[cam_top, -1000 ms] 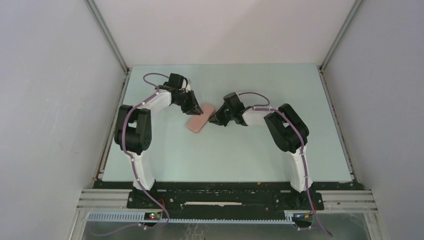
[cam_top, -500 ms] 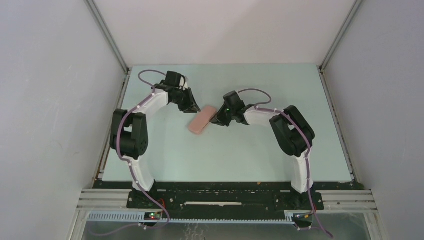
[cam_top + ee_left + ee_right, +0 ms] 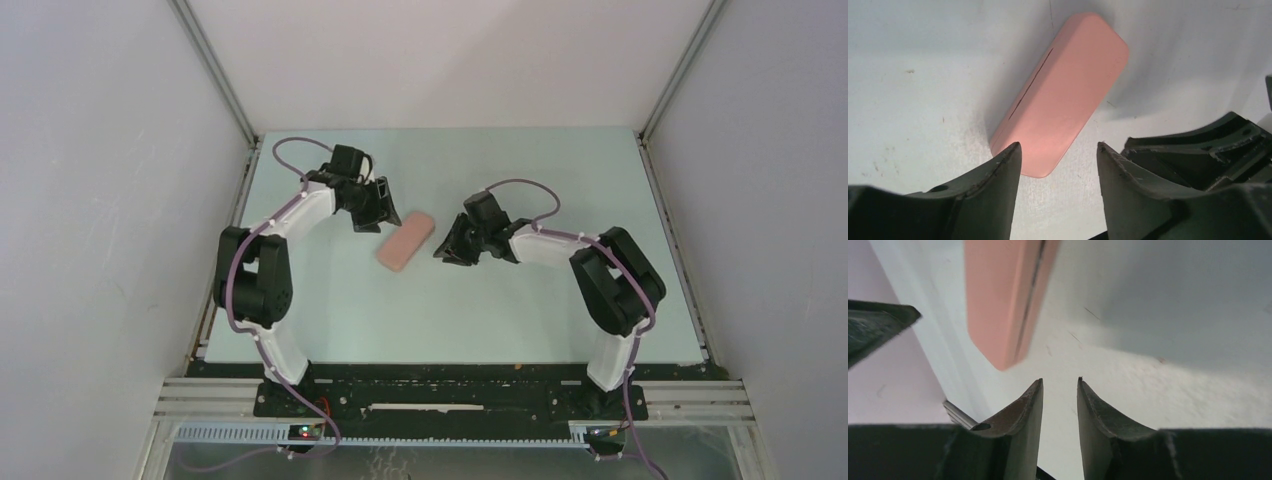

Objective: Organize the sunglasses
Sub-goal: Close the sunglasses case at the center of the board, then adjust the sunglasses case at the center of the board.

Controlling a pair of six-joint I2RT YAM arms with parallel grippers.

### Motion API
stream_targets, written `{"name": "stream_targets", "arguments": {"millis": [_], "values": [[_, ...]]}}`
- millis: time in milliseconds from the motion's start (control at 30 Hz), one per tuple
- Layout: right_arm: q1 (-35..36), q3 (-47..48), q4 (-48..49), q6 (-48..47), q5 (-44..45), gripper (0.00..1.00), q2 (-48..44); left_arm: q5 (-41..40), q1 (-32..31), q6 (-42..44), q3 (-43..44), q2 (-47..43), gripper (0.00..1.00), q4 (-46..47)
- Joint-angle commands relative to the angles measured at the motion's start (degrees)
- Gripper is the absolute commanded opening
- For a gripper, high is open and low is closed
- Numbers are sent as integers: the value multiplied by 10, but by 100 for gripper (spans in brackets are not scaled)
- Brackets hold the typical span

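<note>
The salmon-pink case (image 3: 404,240) lies closed on the table between my two grippers. No black sunglasses show in any view. My left gripper (image 3: 371,217) is open and empty just left of the case's far end. In the left wrist view its fingertips (image 3: 1013,155) frame the case's near end (image 3: 1063,90) without touching it. My right gripper (image 3: 444,249) sits low, a short way right of the case. In the right wrist view (image 3: 1060,382) its jaws stand slightly apart with nothing between them, and the case (image 3: 1003,295) lies ahead to the left.
The pale green table (image 3: 500,310) is bounded by metal rails at the left edge (image 3: 225,260) and right edge (image 3: 675,260), with white walls beyond. A dark part of the left arm (image 3: 873,330) shows at the left of the right wrist view.
Both grippers have drawn back from the case, the left one to the left and the right one to the right and nearer. The case now lies free between them, closed.
</note>
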Motion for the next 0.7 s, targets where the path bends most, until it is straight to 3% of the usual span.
{"name": "stream_targets", "arguments": {"millis": [0,200,433,667], "values": [[-14,-37,-22,-57,23,41,-82,-58,-23,49,-11,-50,66,1],[-68,-115,-23,-65,13,44,-156,-69,-58,106,23,-5,72,-1],[-112,-164,-43,-87,3,45,-211,-207,-121,178,36,27,77,36],[-127,-183,-46,-99,-4,45,-234,-272,-157,222,60,78,83,24]]}}
